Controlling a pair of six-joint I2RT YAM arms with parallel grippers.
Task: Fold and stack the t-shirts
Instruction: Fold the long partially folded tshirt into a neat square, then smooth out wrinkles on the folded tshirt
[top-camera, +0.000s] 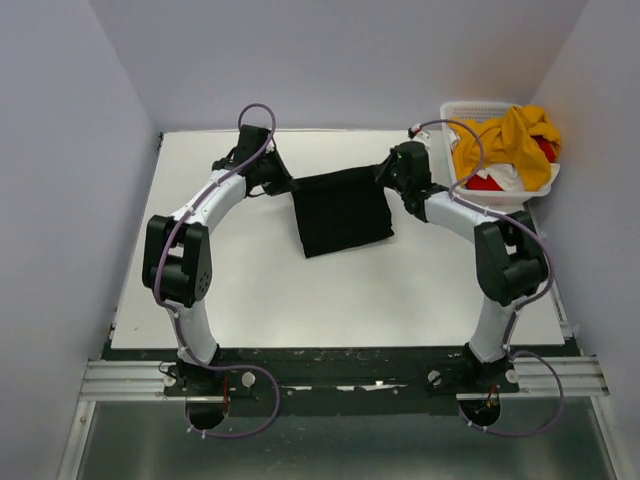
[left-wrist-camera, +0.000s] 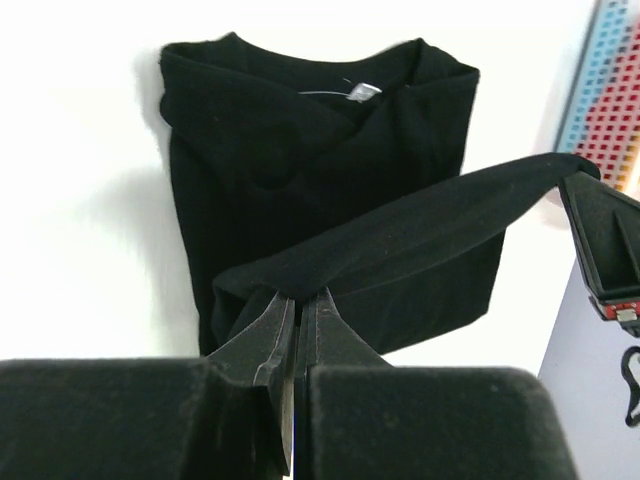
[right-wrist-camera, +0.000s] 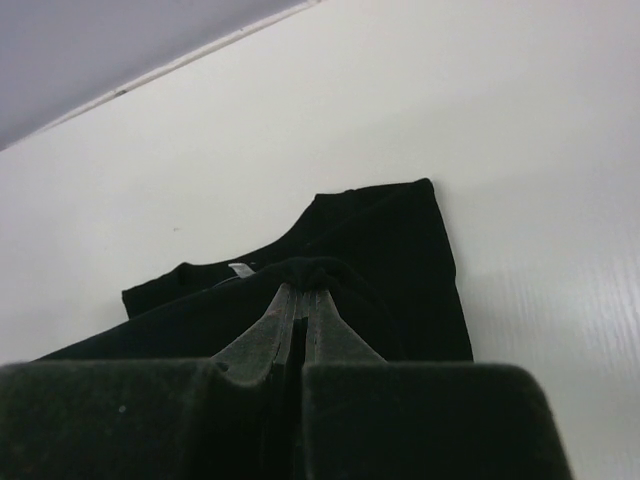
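Observation:
The black t-shirt (top-camera: 342, 213) lies partly folded on the white table, its far edge lifted and stretched between my two grippers. My left gripper (top-camera: 287, 184) is shut on the shirt's far left corner; in the left wrist view (left-wrist-camera: 300, 296) the pinched hem runs taut to the right. My right gripper (top-camera: 385, 172) is shut on the far right corner, also seen in the right wrist view (right-wrist-camera: 302, 290). The collar and white tag (left-wrist-camera: 362, 92) point toward the far side. The mustard-yellow t-shirt (top-camera: 510, 140), red t-shirt (top-camera: 485, 183) and white t-shirt (top-camera: 505, 176) are heaped in the basket.
The white slatted plastic basket (top-camera: 452, 110) stands at the table's back right corner, close to my right arm. Grey walls enclose the table on the left, back and right. The table surface (top-camera: 300, 300) lies between the shirt and the arm bases.

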